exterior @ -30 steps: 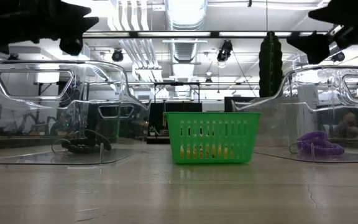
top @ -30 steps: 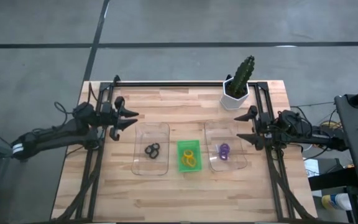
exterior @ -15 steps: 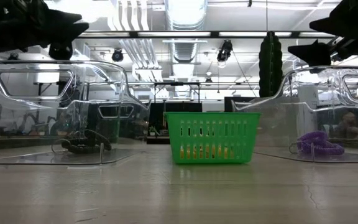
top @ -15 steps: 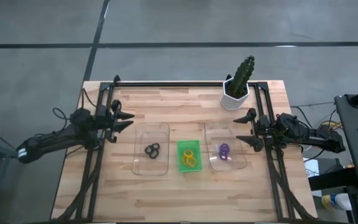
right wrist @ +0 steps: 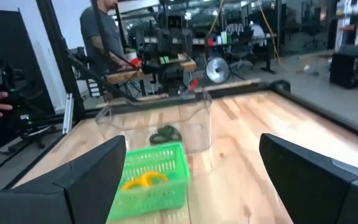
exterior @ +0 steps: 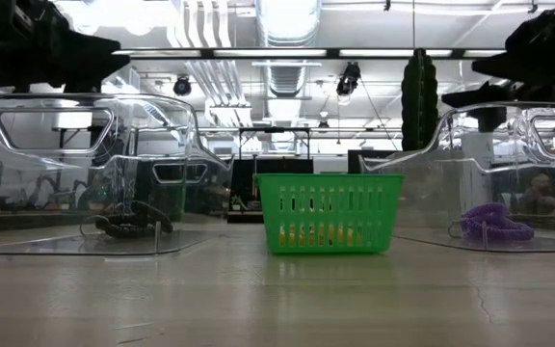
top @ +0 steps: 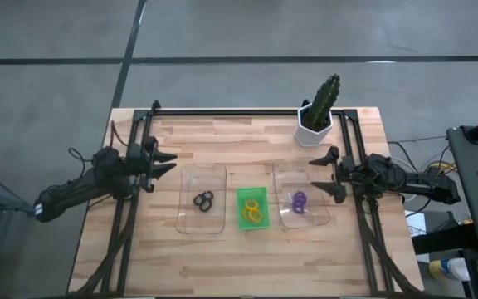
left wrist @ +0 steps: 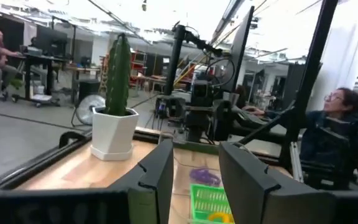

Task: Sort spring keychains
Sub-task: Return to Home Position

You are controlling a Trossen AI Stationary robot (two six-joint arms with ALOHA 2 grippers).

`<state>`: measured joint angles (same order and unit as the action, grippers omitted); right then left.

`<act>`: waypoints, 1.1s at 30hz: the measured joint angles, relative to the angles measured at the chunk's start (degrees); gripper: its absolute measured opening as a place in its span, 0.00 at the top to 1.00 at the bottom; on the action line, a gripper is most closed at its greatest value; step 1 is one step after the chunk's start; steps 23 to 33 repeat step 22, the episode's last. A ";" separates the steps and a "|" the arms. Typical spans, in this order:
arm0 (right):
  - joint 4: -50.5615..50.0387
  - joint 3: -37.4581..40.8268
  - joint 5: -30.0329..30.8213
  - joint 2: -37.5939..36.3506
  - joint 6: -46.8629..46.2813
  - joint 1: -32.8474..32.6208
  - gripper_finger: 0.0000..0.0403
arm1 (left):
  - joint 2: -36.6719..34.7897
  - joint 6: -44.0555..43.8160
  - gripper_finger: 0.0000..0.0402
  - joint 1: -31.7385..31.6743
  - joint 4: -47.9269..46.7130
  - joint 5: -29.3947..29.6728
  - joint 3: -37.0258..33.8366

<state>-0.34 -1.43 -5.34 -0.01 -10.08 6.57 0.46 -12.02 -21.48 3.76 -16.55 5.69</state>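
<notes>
Black spring keychains (top: pixel 203 200) lie in the left clear tray (top: pixel 191 178). Orange-yellow ones (top: pixel 253 212) lie in the small green tray (top: pixel 241 218). Purple ones (top: pixel 299 201) lie in the right clear tray (top: pixel 318 218). My left gripper (top: pixel 173 162) hangs open and empty above the table, left of the left tray; its wrist view (left wrist: pixel 194 180) looks across the table. My right gripper (top: pixel 320 173) hangs open and empty above the right tray's right side, its fingers wide apart in its wrist view (right wrist: pixel 191 180).
A potted cactus (top: pixel 318 112) stands at the far edge, right of centre. Black frame rails (top: pixel 127 216) run along the table's left, right and far sides. People sit and stand in the room beyond the table (left wrist: pixel 340 118). Bare wood (top: pixel 247 257) lies near the front edge.
My left gripper has sunk a little left of the left tray, still open. My right gripper has sunk a little beside the right tray, still open. The keychains and trays have not moved.
</notes>
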 joint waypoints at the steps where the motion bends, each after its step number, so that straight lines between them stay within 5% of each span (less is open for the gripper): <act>1: 0.62 0.53 0.40 0.05 -0.23 -0.02 0.10 | -0.24 -0.07 0.70 0.01 0.27 0.09 -0.18; 33: 1.68 0.94 0.86 2.01 -2.39 -0.04 0.10 | -0.10 -3.17 0.70 0.01 1.04 1.46 -4.23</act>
